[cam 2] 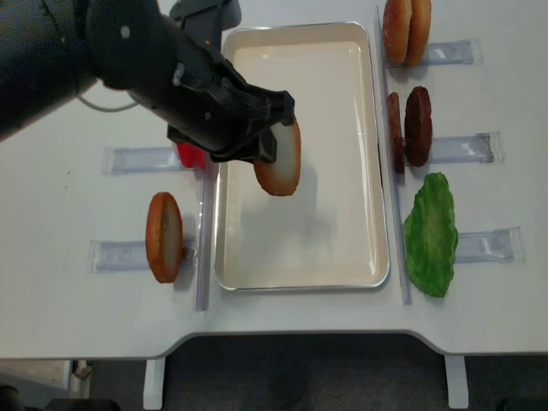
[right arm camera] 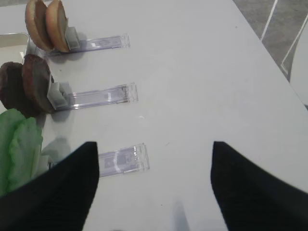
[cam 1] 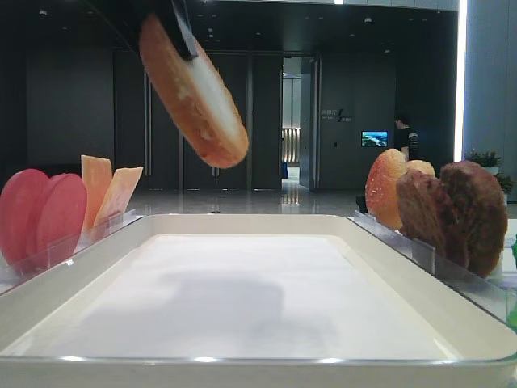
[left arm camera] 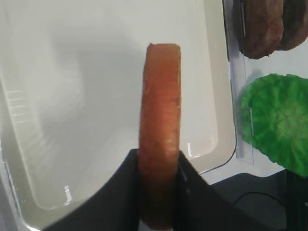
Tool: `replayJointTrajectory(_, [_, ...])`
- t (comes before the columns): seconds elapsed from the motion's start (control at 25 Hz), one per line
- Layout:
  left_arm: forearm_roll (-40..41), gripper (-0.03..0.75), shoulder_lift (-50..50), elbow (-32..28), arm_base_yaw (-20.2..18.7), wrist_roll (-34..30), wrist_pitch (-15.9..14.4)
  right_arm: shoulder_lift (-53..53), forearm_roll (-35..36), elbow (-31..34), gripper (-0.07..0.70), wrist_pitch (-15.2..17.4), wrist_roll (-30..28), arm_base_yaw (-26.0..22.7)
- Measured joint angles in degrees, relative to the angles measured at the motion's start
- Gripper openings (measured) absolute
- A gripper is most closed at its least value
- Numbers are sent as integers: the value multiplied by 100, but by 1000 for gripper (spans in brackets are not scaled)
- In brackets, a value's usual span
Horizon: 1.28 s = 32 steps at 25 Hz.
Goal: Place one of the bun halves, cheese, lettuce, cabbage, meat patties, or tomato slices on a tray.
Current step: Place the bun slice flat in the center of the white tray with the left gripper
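Note:
My left gripper is shut on a bun half, gripping it edge-on. The golden disc hangs tilted above the white tray, pale face toward the right. Another bun half stands left of the tray, and two more at the far right. Tomato slices and cheese stand along the tray's left side. Meat patties and lettuce are on its right. Cabbage is out of view. My right gripper is open over bare table.
Clear plastic holders lie on the table on both sides of the tray, one just ahead of the right gripper's left finger. The left arm's black bulk covers the table's upper left. The table's front edge is close in front of the tray.

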<state>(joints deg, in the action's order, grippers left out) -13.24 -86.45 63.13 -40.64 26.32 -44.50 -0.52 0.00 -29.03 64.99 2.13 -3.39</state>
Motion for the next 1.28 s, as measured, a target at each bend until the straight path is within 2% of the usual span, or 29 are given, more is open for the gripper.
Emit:
replayJointTrajectory(0.28, [-1311, 125, -621, 0, 252, -1258, 483, 0, 0, 0, 472, 0, 0, 0])
replayJointTrajectory(0.64, [-2546, 125, -1491, 6, 265, -2447, 901, 0, 0, 0, 472, 0, 0, 0])
replayJointTrajectory(0.72, [-2648, 125, -1614, 6, 265, -2594, 1007, 0, 0, 0, 472, 0, 0, 0])
replayJointTrajectory(0.84, [-2912, 125, -1718, -104, 265, -2849, 1358, 0, 0, 0, 472, 0, 0, 0])
replayJointTrajectory(0.96, [-3218, 125, -1739, -261, 265, -3160, 1516, 0, 0, 0, 472, 0, 0, 0])
replayJointTrajectory(1.28, [-3354, 125, -1881, -335, 265, -3293, 1567, 0, 0, 0, 472, 0, 0, 0])
